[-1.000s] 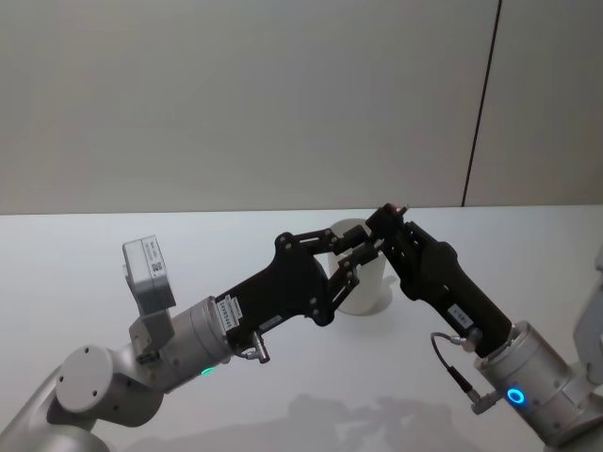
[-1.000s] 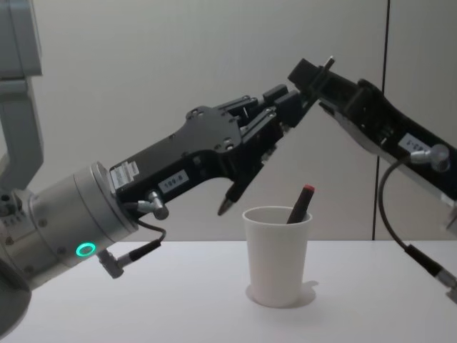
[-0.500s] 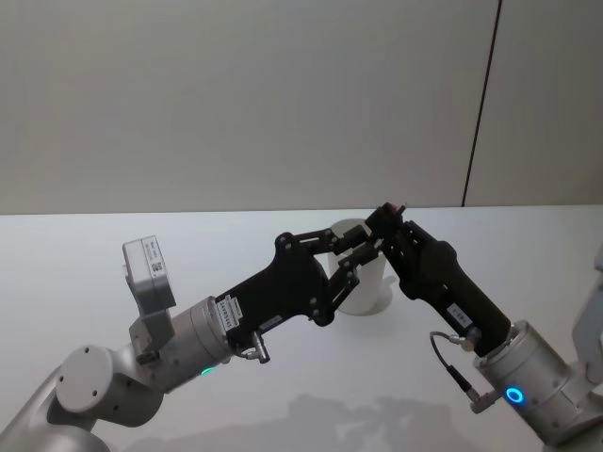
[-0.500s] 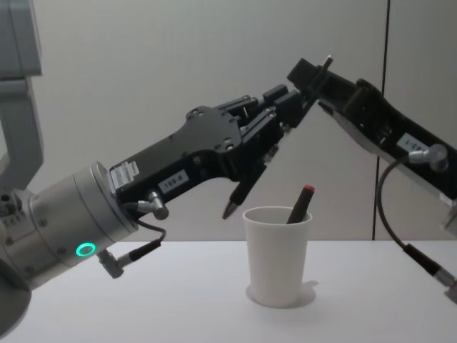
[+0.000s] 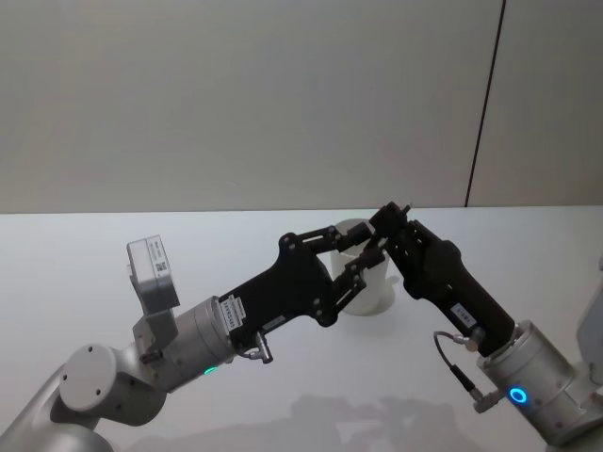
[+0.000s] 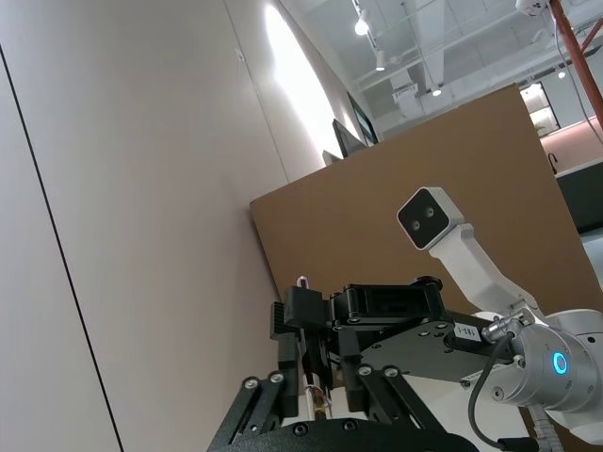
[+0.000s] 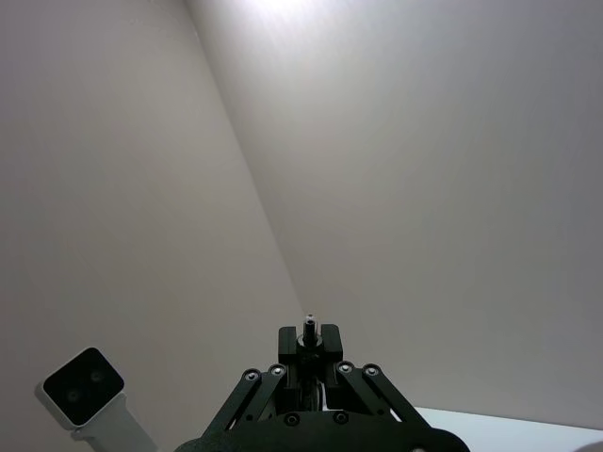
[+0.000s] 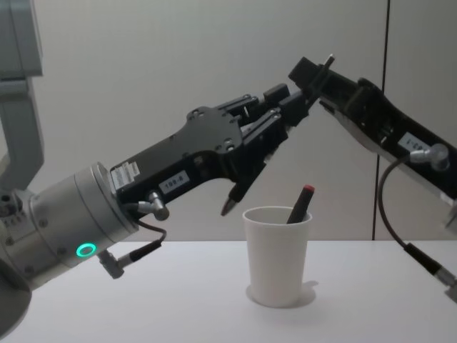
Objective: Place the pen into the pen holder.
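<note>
The right gripper [image 8: 268,139] grasps a dark pen [image 8: 246,177], tilted with its tip at the 10 o'clock edge of the pen holder [image 8: 277,254], just above the rim. The right gripper [image 8: 308,77], high at the cup's 1 o'clock, is clenched. Small white labels on both arms are unreadable. The chest view reveals a red-capped pen [image 8: 300,204] inside the white cup on the desk [image 8: 178,293]; from the head view the arms hide most of the cup [image 5: 375,287].

White pen holder [image 8: 278,254], dark pen [image 8: 243,187] in the black right pincer [image 8: 268,139], red-capped dark pen [image 8: 299,204] inside the holder, black left pincer [image 8: 308,80], white bench [image 8: 178,293], green ring light [image 8: 86,250] on the silver left arm, blue ring light [image 5: 516,395] on the right arm.
</note>
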Controlling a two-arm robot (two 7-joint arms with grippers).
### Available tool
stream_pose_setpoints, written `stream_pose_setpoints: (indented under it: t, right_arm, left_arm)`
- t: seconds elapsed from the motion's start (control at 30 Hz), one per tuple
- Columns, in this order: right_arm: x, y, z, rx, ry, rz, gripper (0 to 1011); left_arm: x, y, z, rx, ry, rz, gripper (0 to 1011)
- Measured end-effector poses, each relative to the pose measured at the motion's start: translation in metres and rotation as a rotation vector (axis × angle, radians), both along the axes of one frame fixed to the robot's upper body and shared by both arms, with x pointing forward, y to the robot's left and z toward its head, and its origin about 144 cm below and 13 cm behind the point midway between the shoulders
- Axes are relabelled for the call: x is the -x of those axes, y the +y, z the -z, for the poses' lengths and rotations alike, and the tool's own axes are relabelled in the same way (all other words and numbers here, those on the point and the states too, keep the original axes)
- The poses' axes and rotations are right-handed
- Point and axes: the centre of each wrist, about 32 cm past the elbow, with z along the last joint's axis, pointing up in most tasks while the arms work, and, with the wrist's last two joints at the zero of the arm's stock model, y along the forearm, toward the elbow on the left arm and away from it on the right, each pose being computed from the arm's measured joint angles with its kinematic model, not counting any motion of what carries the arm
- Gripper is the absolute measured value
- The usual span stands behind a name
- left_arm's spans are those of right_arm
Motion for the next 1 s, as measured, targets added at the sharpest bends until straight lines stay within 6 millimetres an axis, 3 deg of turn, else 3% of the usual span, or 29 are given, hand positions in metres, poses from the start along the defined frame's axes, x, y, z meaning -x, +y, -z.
stream_pose_setpoints:
  t: [0.63,0.8,1.0]
  right_arm:
    - [-0.0016,0.0002,-0.0002,-0.004,-0.009,-0.001,135]
    - [-0.0017,0.0001,-0.0002,-0.004,-0.010,-0.001,135]
    - [-0.0014,-0.0002,-0.0008,-0.001,-0.011,0.008,135]
  left_arm:
    - [0.0000,0.0001,0.0000,0.000,0.000,0.000,868]
    - [0.0000,0.0001,0.0000,0.001,0.000,0.000,980]
    - [0.0000,0.0001,0.0000,0.001,0.000,0.000,1000]
